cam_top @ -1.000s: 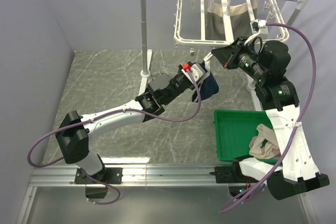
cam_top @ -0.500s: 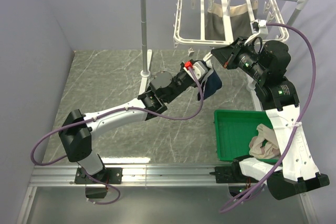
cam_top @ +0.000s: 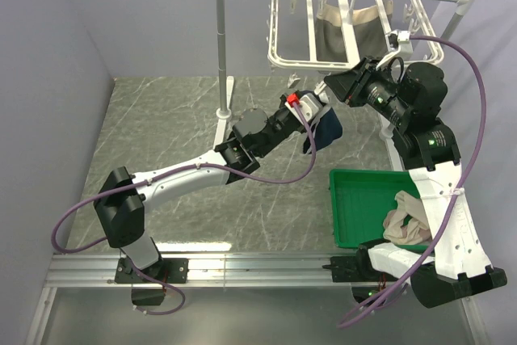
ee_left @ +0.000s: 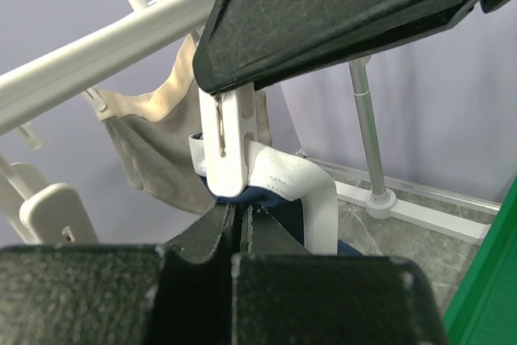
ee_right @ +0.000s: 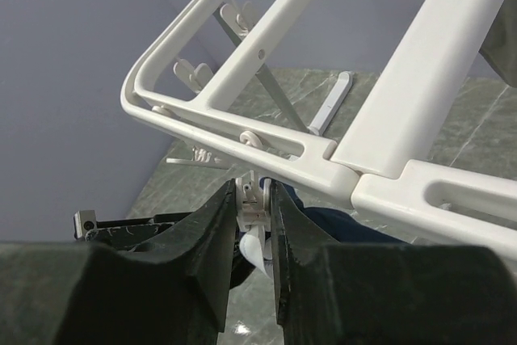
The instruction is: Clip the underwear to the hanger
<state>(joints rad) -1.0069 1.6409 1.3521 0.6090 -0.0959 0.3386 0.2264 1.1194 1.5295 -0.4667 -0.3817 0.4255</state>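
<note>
The white hanger (cam_top: 313, 28) hangs from the stand's crossbar at the back. My left gripper (cam_top: 313, 111) is shut on the navy underwear (cam_top: 326, 128) and holds its white waistband (ee_left: 300, 182) up under a clip (ee_left: 229, 145) at the hanger's near edge. In the left wrist view the navy cloth (ee_left: 279, 214) sits right at the clip's lower tip, above my shut left gripper (ee_left: 240, 214). My right gripper (ee_right: 254, 199) is opening around that clip's top, letting it go, just under the hanger frame (ee_right: 242, 131). The right gripper also shows in the top view (cam_top: 335, 86).
An olive-grey garment with a beige band (cam_top: 331, 34) hangs clipped inside the hanger. The white pole stand (cam_top: 220, 46) rises at the back left of it. A green tray (cam_top: 355, 195) holding a beige cloth (cam_top: 408, 228) sits at the right front.
My left gripper has carried the underwear up and to the right, bringing it to the clip. The right gripper has stayed at the clip at the hanger's edge.
</note>
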